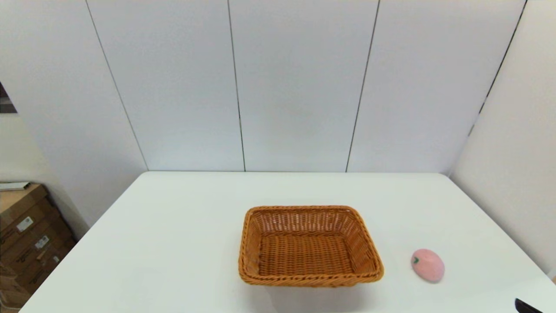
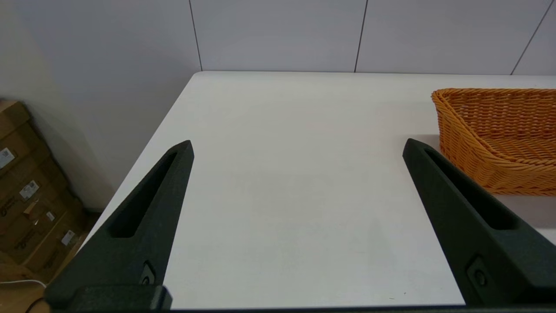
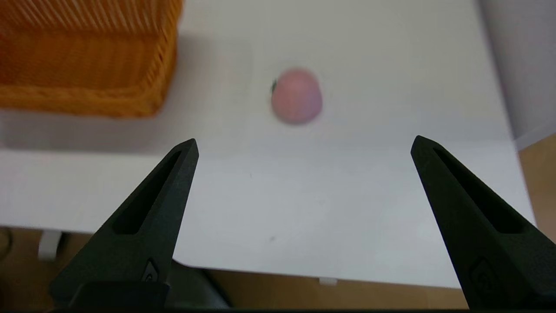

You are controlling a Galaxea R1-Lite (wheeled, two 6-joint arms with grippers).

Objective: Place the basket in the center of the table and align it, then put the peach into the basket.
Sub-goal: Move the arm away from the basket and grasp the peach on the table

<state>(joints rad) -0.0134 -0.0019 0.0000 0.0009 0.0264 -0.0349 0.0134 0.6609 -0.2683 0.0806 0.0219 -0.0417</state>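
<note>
two task items are sitting on the white surface (image 1: 173,243): the basket (image 1: 309,246) and the peach (image 1: 428,265).

the basket is resting upright near the middle of the surface, slightly toward the robot's side, with its long sides running roughly parallel to the near edge. its interior is showing only wicker weave.

the peach is lying on the bare surface to the robot's right of the basket, apart from it with a clear gap of white between them, and close to the near edge. its small green stem mark is facing toward the basket.

the right tool (image 3: 304,145) is hovering over the near right edge of the surface, fingers spread wide and gripping nothing. in the right wrist view the peach (image 3: 296,96) is sitting beyond the fingertips, roughly centred between them and not touching either; a corner of the basket (image 3: 87,56) is showing off to one side. in the head view only a dark sliver of this arm is peeking in at the lower right corner.

the left tool (image 2: 297,145) is hanging over the left portion of the surface, fingers likewise spread wide and empty, with the basket (image 2: 495,134) just beyond one finger.

cardboard boxes (image 1: 26,234) are stacked on the floor off the left side of the surface.
</note>
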